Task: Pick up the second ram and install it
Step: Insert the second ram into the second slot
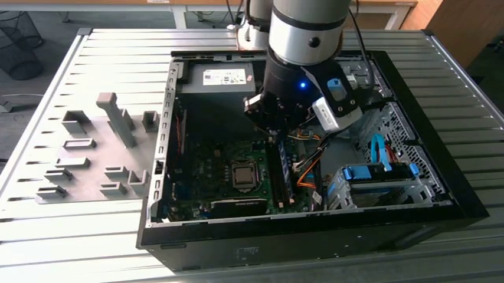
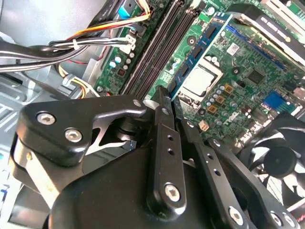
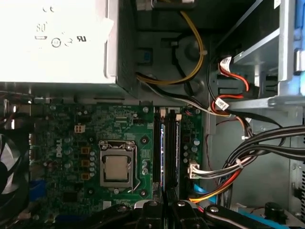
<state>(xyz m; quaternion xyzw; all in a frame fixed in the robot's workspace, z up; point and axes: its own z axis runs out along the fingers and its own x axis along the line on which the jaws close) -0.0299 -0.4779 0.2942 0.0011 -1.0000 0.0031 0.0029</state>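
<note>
The gripper [image 1: 275,127] stood inside the open computer case [image 1: 441,194] at centre frame of the exterior view, above the memory slots [image 3: 167,152]. In both wrist views its fingers [image 2: 164,119] appeared pressed together, with the memory stick gripped between them. The second ram [image 3: 163,150], a bluish stick, was held upright above the slots right of the processor socket [image 3: 116,167], between the fingertips.

Open computer case [image 1: 464,203] lies on slatted metal table [image 1: 110,44]. Inside: green motherboard [image 3: 62,129], CPU socket [image 3: 116,168], power supply [image 1: 216,79], bundled cables [image 3: 257,148]. Grey fixture block [image 1: 87,153] near table's left edge.
</note>
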